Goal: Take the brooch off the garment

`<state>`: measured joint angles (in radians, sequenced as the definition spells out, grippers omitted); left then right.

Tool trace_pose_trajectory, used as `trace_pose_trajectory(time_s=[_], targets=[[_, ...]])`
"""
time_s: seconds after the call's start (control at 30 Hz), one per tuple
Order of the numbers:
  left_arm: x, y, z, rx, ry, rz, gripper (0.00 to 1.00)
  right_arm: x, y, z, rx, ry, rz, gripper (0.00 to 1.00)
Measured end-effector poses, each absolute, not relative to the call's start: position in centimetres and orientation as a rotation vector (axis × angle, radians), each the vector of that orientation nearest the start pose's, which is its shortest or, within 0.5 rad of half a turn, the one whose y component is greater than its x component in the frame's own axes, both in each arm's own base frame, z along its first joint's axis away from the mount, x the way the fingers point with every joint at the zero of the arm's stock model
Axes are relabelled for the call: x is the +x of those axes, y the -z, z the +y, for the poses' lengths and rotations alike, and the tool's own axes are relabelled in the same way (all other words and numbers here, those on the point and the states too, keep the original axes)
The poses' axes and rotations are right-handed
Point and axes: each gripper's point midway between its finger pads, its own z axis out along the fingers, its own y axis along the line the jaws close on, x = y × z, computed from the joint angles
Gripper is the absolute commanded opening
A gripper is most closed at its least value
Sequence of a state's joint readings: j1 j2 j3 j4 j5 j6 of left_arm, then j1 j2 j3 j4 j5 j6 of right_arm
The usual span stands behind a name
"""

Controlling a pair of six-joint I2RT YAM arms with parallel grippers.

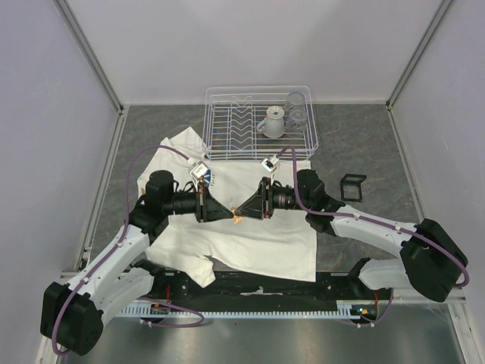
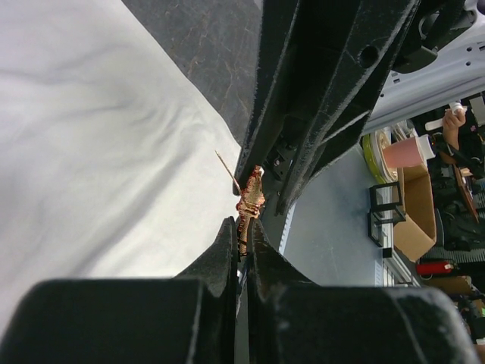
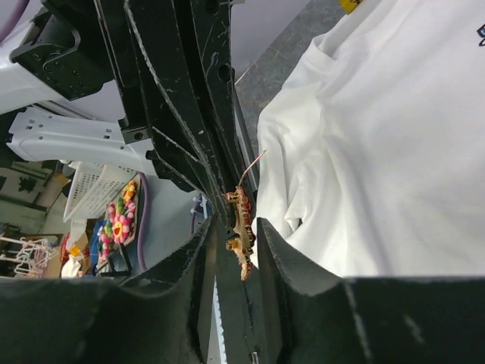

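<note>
The brooch (image 1: 237, 218), a tiny orange-red pin with its thin needle sticking out, hangs well above the white garment (image 1: 250, 243) where both arms meet tip to tip. My left gripper (image 1: 229, 214) is shut on one end of the brooch (image 2: 248, 205), pinched between its two black fingers (image 2: 227, 243). From the opposite side, my right gripper (image 1: 244, 212) has its fingers on either side of the brooch (image 3: 241, 227), with a gap on each side, so it is open. The garment (image 2: 98, 152) lies spread flat below, with folds near the sleeve (image 3: 303, 205).
A white wire dish rack (image 1: 258, 89) stands at the back, overlapping the shirt's top edge, with a white cup (image 1: 274, 121) and a clear glass (image 1: 297, 114) in it. A small black frame (image 1: 352, 186) sits on the grey table right of the shirt.
</note>
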<state>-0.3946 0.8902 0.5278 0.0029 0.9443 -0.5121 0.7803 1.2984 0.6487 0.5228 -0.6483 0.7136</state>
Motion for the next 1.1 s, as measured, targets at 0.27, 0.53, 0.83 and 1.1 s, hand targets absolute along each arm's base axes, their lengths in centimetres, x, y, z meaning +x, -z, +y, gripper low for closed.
trace_pose_trajectory(time_s=[0.27,0.53,0.83,1.1], targets=[[16.1,-20.1,-23.6,0.601,1.509,1.967,0.02,17.2,-21.3,35.1,-0.618,-1.623,1.857,0.18],[16.1,-20.4,-23.7,0.604,1.513,1.954,0.02,17.0,-21.1,35.6,-0.641,-1.682,1.843,0.0],[16.4,-20.5,-23.5,0.561,1.493,1.965,0.46,17.0,-21.1,35.6,-0.645,-1.683,1.837,0.0],[17.9,-23.2,-22.7,0.389,1.452,1.914,0.79,17.0,-20.9,35.6,-0.647,-1.68,1.844,0.0]])
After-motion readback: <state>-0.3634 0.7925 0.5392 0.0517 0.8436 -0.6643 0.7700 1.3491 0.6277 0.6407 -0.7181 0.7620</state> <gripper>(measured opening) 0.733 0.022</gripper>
